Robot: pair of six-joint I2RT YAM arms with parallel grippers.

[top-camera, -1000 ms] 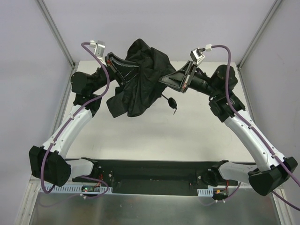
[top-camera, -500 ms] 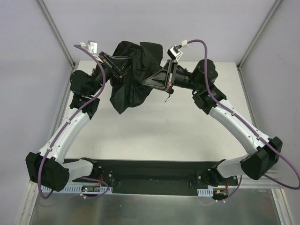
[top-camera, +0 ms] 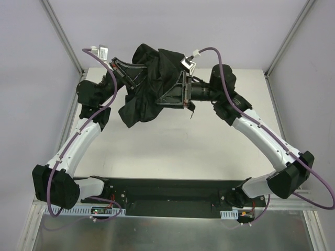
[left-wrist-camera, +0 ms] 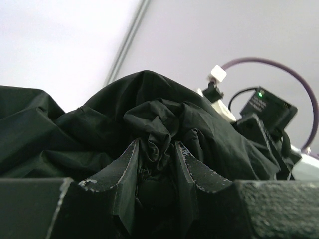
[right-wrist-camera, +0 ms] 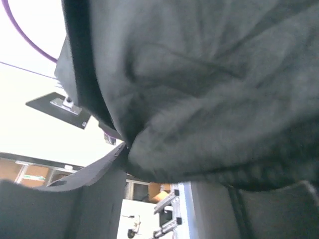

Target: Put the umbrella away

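The black umbrella hangs in the air over the far part of the table as a bunched mass of fabric. My left gripper comes at it from the left and is shut on a crumpled wad of the canopy, which is squeezed between both fingers. My right gripper presses in from the right with its jaws spread. In the right wrist view the fabric drapes over the gap and nothing is pinched. The small handle dangles below the right gripper.
The pale table lies under the umbrella. Metal frame posts rise at both back corners. Purple cables loop above both wrists. The black base rail runs along the near edge.
My right arm has swung left into the umbrella and its jaws have gone from shut to spread. The fabric is now bunched tighter between the two grippers. The left grip is unchanged.
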